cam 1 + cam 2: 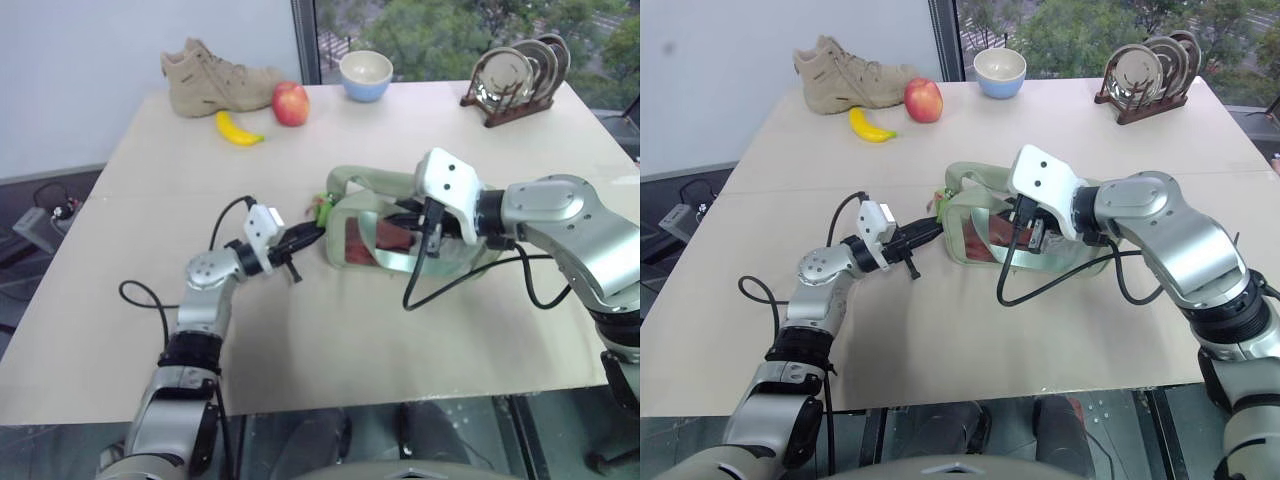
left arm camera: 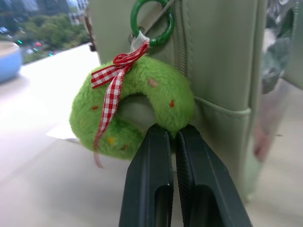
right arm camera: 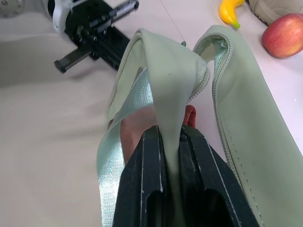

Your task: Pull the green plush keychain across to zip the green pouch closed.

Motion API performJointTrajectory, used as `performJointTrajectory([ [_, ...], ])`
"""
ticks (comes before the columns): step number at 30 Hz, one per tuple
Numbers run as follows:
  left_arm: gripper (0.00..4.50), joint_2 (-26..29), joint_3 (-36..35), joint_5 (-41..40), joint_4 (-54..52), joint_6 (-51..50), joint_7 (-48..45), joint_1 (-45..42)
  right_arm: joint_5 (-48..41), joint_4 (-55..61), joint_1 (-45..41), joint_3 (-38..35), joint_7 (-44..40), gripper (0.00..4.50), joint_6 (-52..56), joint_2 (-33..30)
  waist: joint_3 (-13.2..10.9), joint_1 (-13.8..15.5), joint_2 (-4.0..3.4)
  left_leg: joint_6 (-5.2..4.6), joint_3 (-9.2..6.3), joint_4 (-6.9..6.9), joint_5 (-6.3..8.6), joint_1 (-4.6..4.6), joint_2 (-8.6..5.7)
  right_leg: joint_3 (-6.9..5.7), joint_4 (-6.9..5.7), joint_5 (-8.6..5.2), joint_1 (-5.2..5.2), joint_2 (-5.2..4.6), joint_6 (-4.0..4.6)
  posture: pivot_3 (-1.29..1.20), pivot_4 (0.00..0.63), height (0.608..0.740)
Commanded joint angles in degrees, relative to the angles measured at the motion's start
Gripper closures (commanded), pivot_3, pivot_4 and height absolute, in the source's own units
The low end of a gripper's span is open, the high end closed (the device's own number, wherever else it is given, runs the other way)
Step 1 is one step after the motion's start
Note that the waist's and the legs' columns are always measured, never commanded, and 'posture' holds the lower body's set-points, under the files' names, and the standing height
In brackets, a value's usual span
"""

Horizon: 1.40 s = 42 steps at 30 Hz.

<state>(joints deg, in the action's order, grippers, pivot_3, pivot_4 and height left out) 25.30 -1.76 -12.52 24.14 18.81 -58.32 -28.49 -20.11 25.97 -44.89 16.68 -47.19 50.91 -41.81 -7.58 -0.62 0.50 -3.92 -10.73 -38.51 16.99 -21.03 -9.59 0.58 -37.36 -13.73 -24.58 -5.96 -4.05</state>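
The left gripper pinches only the fuzzy edge of the green plush keychain at the green pouch's nine-o'clock end — it may slip off. The right gripper clamps the pouch's flap — losing it drags the pouch.

- Table: pale beige top, fills the centre of the frame.
- Wall: plain white, upper left.
- Window: upper right, dark frame post at its left edge, green treetops seen through it.
- Floor: dark grey, left edge, with cables lying on it.
- Light: daylight, soft.
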Motion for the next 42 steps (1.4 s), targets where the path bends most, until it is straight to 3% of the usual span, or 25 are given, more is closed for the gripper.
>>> performJointTrajectory([
  [1, 4.36, 2.5, -0.9, 4.0, -2.4, 9.7, 3.1, -2.5, 0.7, 0.3, 0.1, -1.1, 0.0, 4.50, -1.1, -0.1, 0.0, 0.1, 0.00, 0.00, 0.00, -0.01, 0.00, 0.00, 0.00, 0.00, 0.00, 0.00, 0.00, 0.00, 0.00, 0.00, 0.150, 0.740],
  [10, 4.36, 8.3, 3.0, 14.4, 2.1, 24.9, 7.2, -14.9, 1.8, -1.5, -0.4, -0.5, -0.3, 4.50, -2.5, 0.8, 0.0, 0.0, 0.02, 0.00, -0.02, -0.06, 0.00, -0.06, -0.02, -0.05, 0.01, 0.00, 0.00, -0.02, 0.00, 0.00, 0.150, 0.740],
  [19, 4.36, 7.3, 9.6, 12.3, 9.0, 31.7, 1.6, -27.7, 3.0, -2.6, -0.5, 0.1, -0.2, 4.50, -3.7, 2.2, 0.0, -0.1, 0.02, 0.00, -0.08, -0.18, 0.00, -0.18, -0.04, -0.12, -0.04, 0.00, -0.06, -0.02, -0.01, 0.00, 0.150, 0.740],
  [24, 4.36, 6.0, 11.4, 7.4, 11.0, 30.2, -3.9, -31.0, 3.7, -2.9, -0.6, 0.2, -0.2, 4.50, -3.8, 2.8, 0.0, -0.3, 0.02, 0.00, -0.10, -0.29, 0.00, -0.29, -0.04, -0.13, -0.10, 0.00, -0.15, -0.01, -0.01, 0.00, 0.150, 0.740],
  [25, 3.73, 5.9, 11.7, 6.7, 11.2, 29.6, -5.0, -31.3, 3.8, -2.9, -0.6, 0.2, -0.2, 4.50, -3.9, 2.9, 0.0, -0.3, 0.02, 0.00, -0.10, -0.36, 0.00, -0.30, -0.04, -0.13, -0.15, 0.00, -0.17, -0.02, -0.01, 0.00, 0.150, 0.740],
  [26, 3.47, 5.8, 11.8, 6.4, 11.6, 29.4, -5.5, -31.7, 3.9, -3.0, -0.7, 0.2, -0.1, 4.50, -3.9, 3.0, 0.0, -0.3, 0.02, 0.00, -0.12, -0.39, 0.00, -0.31, -0.04, -0.15, -0.16, 0.00, -0.17, -0.02, -0.01, 0.00, 0.150, 0.740],
  [29, 2.10, 5.5, 11.0, 4.6, 11.7, 25.4, -6.1, -32.0, 4.2, -2.8, -0.6, 0.2, -0.1, 4.50, -3.8, 3.3, 0.0, -0.3, 0.02, 0.00, -0.28, -0.70, 0.00, -0.63, -0.07, -0.33, -0.27, 0.00, -0.31, -0.02, -0.01, 0.00, 0.150, 0.740],
  [30, 1.96, 5.4, 10.4, 3.3, 11.3, 23.1, -6.2, -31.9, 4.2, -2.7, -0.6, 0.1, -0.2, 4.50, -3.7, 3.3, 0.0, -0.3, 0.02, 0.00, -0.30, -0.74, 0.00, -0.67, -0.08, -0.36, -0.27, 0.01, -0.32, -0.02, -0.01, 0.00, 0.150, 0.740],
  [38, 1.96, 9.8, 4.3, -11.9, 4.0, -6.3, -15.1, -27.1, 4.3, -2.7, -0.2, -0.1, -0.7, 4.50, -3.7, 3.3, 0.0, -1.1, 0.02, 0.00, -0.35, -0.78, 0.00, -0.83, -0.09, -0.35, -0.52, 0.00, -0.55, -0.03, -0.01, 0.00, 0.150, 0.740],
  [42, 1.96, 12.8, 2.0, -15.4, 0.9, -18.2, -17.9, -24.2, 4.4, -3.1, -0.3, -0.1, -1.3, 4.50, -4.2, 3.2, 0.0, -1.5, 0.02, 0.00, -0.40, -0.80, 0.00, -0.85, -0.12, -0.39, -0.52, 0.00, -0.55, -0.04, -0.01, 0.00, 0.150, 0.740],
])
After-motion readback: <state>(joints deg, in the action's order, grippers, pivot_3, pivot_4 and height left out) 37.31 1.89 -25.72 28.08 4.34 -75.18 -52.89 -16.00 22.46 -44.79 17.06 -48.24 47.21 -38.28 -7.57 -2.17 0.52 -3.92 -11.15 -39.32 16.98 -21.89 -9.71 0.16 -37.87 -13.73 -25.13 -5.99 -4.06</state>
